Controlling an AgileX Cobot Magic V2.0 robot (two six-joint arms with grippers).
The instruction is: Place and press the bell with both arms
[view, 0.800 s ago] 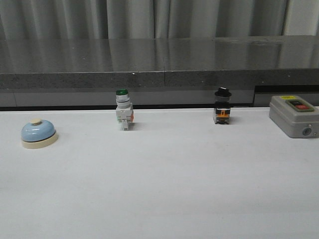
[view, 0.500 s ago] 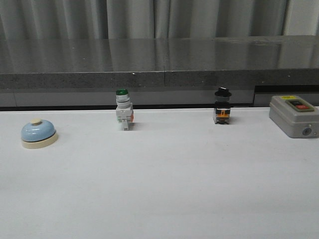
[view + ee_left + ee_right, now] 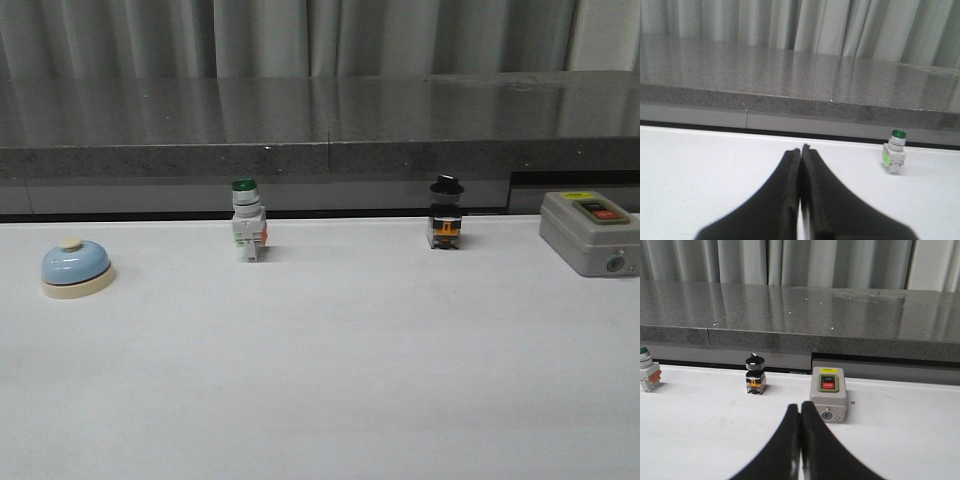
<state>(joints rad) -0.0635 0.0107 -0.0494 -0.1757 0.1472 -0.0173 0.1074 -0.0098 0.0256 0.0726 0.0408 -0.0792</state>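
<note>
Bell [image 3: 75,268] alone at table's [image 3: 330,380] left, both arms' jaws pressed closed on nothing.

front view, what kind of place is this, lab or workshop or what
Probably a robot test bench: a bare white table holding a bell, two loose push-button switches and a grey on/off control box, curtained backdrop.

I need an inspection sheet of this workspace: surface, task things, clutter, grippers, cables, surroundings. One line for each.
Surface: white table, no spills seen.
Job's things: bell upright at the table's left side, untouched, no arm near it in the front view.
Clutter: green-capped switch, black-capped switch and grey on/off box stand in a row along the far edge.
Grippers: left gripper shut, empty; right gripper shut, empty.
Cables: nothing seen.
Surroundings: dark stone ledge behind the table, grey curtain beyond.
</note>
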